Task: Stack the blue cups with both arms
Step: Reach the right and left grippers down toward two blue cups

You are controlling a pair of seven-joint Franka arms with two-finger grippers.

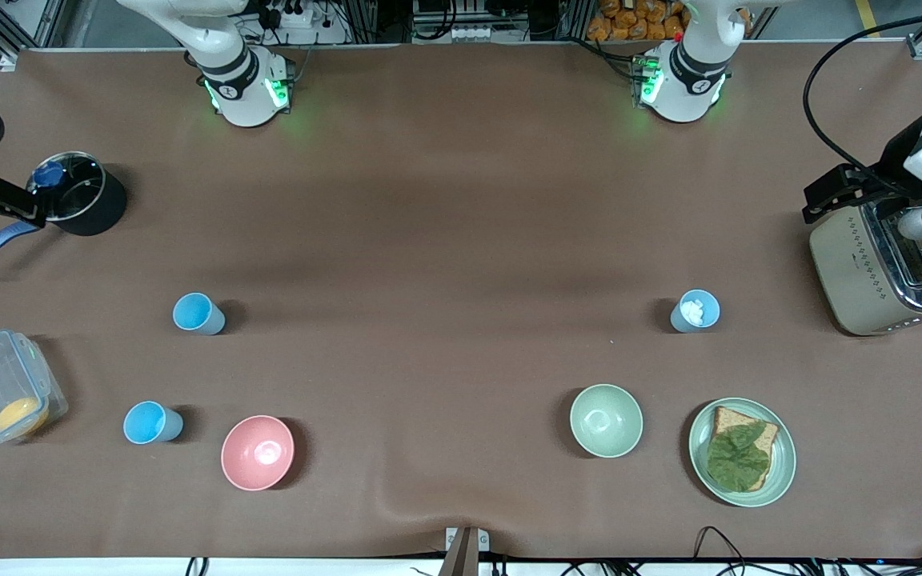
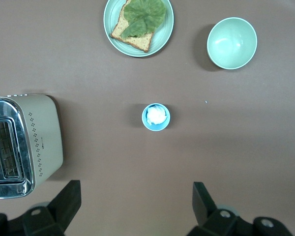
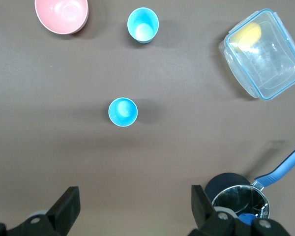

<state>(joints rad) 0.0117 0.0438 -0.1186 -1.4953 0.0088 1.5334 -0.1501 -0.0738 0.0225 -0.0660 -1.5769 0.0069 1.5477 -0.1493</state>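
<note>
The brown table (image 1: 445, 200) lay wide and bare through its middle, its things kept toward the two ends and the edge nearest the front camera. At the left arm's end stood a cream toaster (image 1: 877, 272), the left gripper (image 2: 136, 209) hanging high over the table with its fingers (image 2: 64, 201) spread wide and gripping nothing; the toaster sat off to one side of those fingers. Out ahead of the gap between them stood a blue cup (image 2: 156, 117) with something white inside, open cloth all round it, and past it a plate (image 2: 138, 25) of toast with a leaf and a pale green bowl (image 2: 232, 43). The right gripper (image 3: 135, 206) hovered likewise, fingers (image 3: 65, 206) wide apart and empty, a black pot (image 3: 238, 196) close beside one finger. A clear container (image 3: 263, 54), a pink bowl (image 3: 62, 14) and two empty blue cups stood ahead: one cup (image 3: 123, 111) near the fingers, the other cup (image 3: 143, 25) farther out, both upright and well apart.
</note>
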